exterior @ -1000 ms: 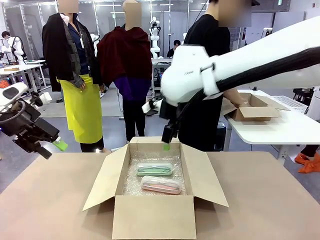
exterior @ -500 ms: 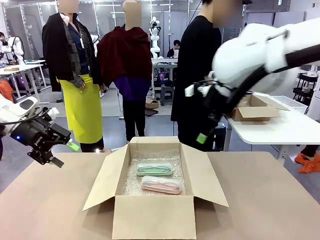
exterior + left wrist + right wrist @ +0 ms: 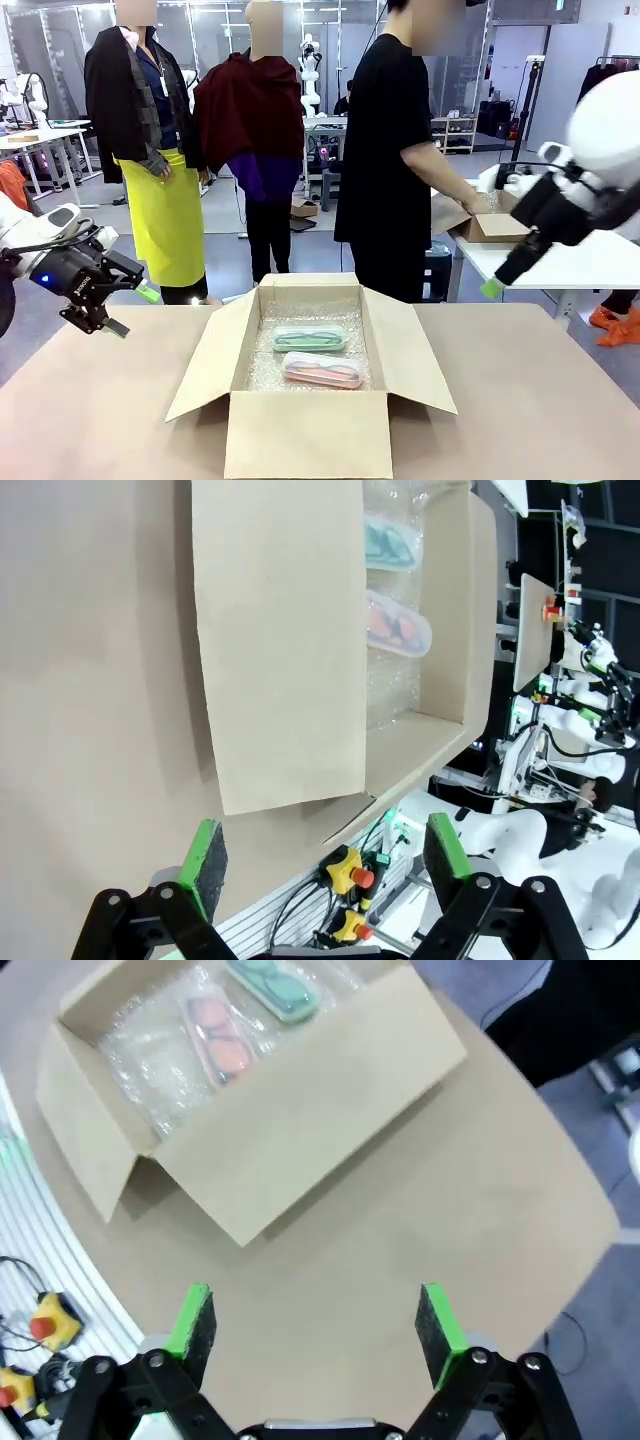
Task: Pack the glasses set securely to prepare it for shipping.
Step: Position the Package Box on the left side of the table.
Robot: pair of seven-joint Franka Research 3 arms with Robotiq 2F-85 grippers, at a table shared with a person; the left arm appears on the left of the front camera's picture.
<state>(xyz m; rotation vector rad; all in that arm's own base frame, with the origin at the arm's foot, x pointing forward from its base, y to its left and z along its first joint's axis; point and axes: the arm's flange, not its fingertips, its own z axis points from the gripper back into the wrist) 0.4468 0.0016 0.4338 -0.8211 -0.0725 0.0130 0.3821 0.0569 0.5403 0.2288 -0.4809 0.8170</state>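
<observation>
The mint green case (image 3: 310, 338) and the pink case (image 3: 322, 370) lie side by side on bubble wrap inside the open cardboard box (image 3: 308, 432) at the table's middle. From the wrist cameras the mint case (image 3: 272, 984) (image 3: 388, 544) and pink case (image 3: 220, 1050) (image 3: 398, 626) show in the box too. My left gripper (image 3: 132, 310) hovers open above the table's left edge, well clear of the box. My right gripper (image 3: 492, 288) hangs open off to the right, above the table's far right side. Nothing sits between either pair of fingers.
All flaps of the box stand open, the left flap (image 3: 208, 352) and right flap (image 3: 408, 346) splayed outward. A person in black (image 3: 392, 150) stands behind the table, turned to a second small box (image 3: 498, 226) on a white side table.
My right arm has swung from over the box's back edge far out to the right. My left gripper has shifted slightly right and down. The cases have stayed put.
</observation>
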